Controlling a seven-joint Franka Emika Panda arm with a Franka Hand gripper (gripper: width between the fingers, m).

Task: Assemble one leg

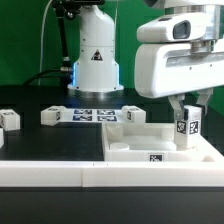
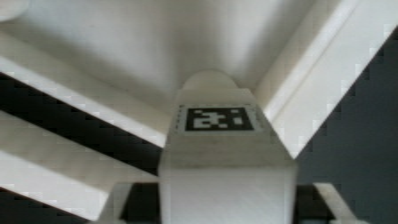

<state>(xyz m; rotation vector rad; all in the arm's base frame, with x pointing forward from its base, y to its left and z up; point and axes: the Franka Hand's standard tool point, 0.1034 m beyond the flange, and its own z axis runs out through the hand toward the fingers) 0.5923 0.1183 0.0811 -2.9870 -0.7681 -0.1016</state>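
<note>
My gripper [image 1: 185, 112] is shut on a leg [image 1: 184, 125], a small white post with a black-and-white tag, held upright. The leg's lower end is down at the right side of the large flat white piece [image 1: 135, 143] with recessed pockets. I cannot tell whether it touches. In the wrist view the leg [image 2: 217, 150] fills the middle, tag facing the camera, between my gripper's [image 2: 221, 198] jaws. The white piece's ribs and walls [image 2: 125, 50] lie behind it. Three more legs lie on the table: one at the exterior view's left edge [image 1: 8, 120], one left of the middle [image 1: 50, 116], one behind the flat piece [image 1: 135, 115].
The marker board [image 1: 95, 114] lies flat in front of the robot's white base [image 1: 95, 65]. A white ledge [image 1: 60, 175] runs along the front of the black table. The arm's large white body [image 1: 175, 65] hangs over the exterior view's right.
</note>
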